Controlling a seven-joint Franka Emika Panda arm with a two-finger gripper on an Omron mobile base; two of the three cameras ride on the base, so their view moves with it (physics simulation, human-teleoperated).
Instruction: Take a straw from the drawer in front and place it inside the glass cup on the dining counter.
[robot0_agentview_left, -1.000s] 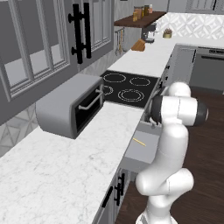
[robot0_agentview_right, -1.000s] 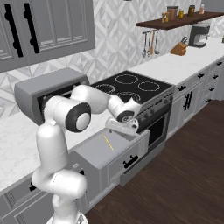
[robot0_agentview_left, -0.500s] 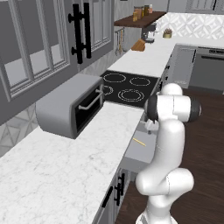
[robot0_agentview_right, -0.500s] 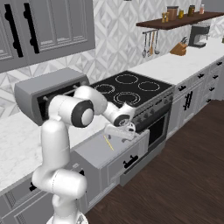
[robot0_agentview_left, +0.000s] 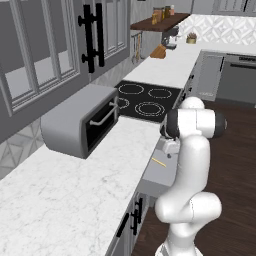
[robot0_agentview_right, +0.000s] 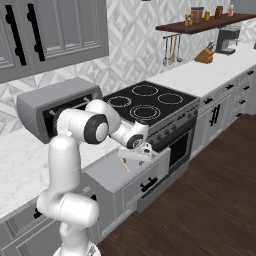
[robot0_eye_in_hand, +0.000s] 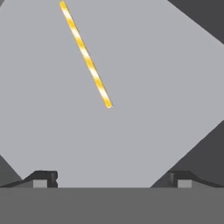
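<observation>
The drawer (robot0_agentview_right: 107, 175) stands pulled out below the worktop, its grey floor (robot0_eye_in_hand: 144, 83) bare apart from the straw. The yellow straw (robot0_eye_in_hand: 85, 54) lies flat on that floor, slanting from upper left to centre in the hand view; it also shows as a thin yellow stick (robot0_agentview_right: 123, 164) (robot0_agentview_left: 159, 162) in both base views. My gripper (robot0_eye_in_hand: 110, 178) hovers just above the open drawer, pointing down, its fingertips (robot0_eye_in_hand: 42, 178) wide apart with nothing between them. The straw lies ahead of the fingers, not between them. In the right base view the gripper (robot0_agentview_right: 140, 152) hangs just right of the straw.
A grey toaster oven (robot0_agentview_left: 80, 125) sits on the white marble worktop (robot0_agentview_left: 75, 200) behind the drawer. A black cooktop (robot0_agentview_right: 145, 102) with an oven below lies to the right. Dark wood floor (robot0_agentview_right: 210, 200) spreads in front of the cabinets.
The arm has folded in and the hand has dropped lower toward the open drawer, closer to the straw. The fingers stay wide apart.
</observation>
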